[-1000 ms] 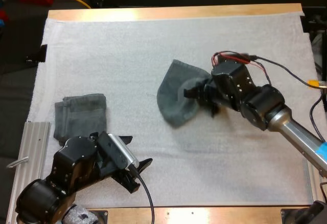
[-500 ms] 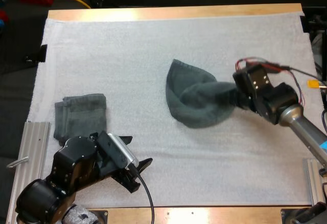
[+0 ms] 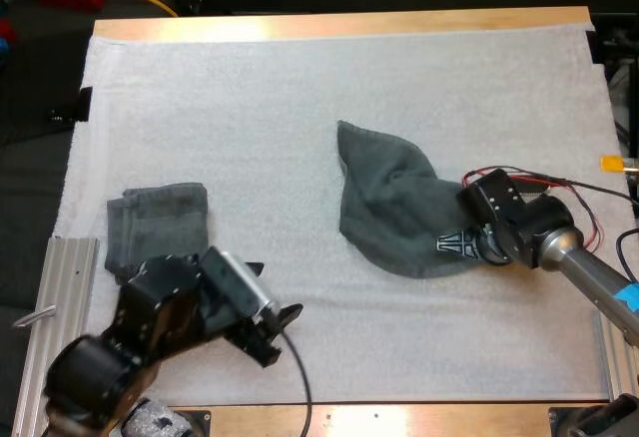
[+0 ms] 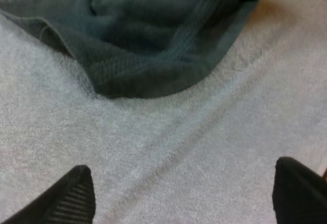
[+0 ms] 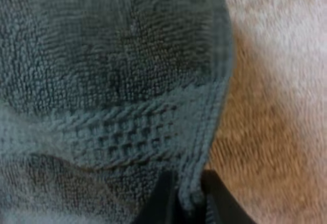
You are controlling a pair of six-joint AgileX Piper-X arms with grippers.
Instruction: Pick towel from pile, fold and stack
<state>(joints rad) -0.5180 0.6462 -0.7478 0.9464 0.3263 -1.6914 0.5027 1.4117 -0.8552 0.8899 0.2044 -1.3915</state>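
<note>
A crumpled dark grey-green towel (image 3: 394, 203) lies on the white mat (image 3: 250, 98), right of centre. My right gripper (image 3: 461, 243) is down at the towel's near right edge, shut on its hem. Close up, its two black fingertips (image 5: 164, 199) pinch the ribbed border of the towel (image 5: 112, 81). A folded towel (image 3: 158, 222) lies flat at the mat's left. My left gripper (image 3: 272, 323) hovers high by the mat's front edge, right of the folded towel, open, with its fingers (image 4: 75, 193) wide apart. It faces the crumpled towel (image 4: 148, 35) across bare mat.
A metal rail (image 3: 62, 282) runs along the table's front left corner, beside the folded towel. The wooden table edge (image 3: 339, 24) borders the mat at the far side. Bare mat spreads between the two towels.
My right gripper has dragged the crumpled towel to the right and nearer the front, stretching it out and lowering it to the mat. My left arm has shifted slightly.
</note>
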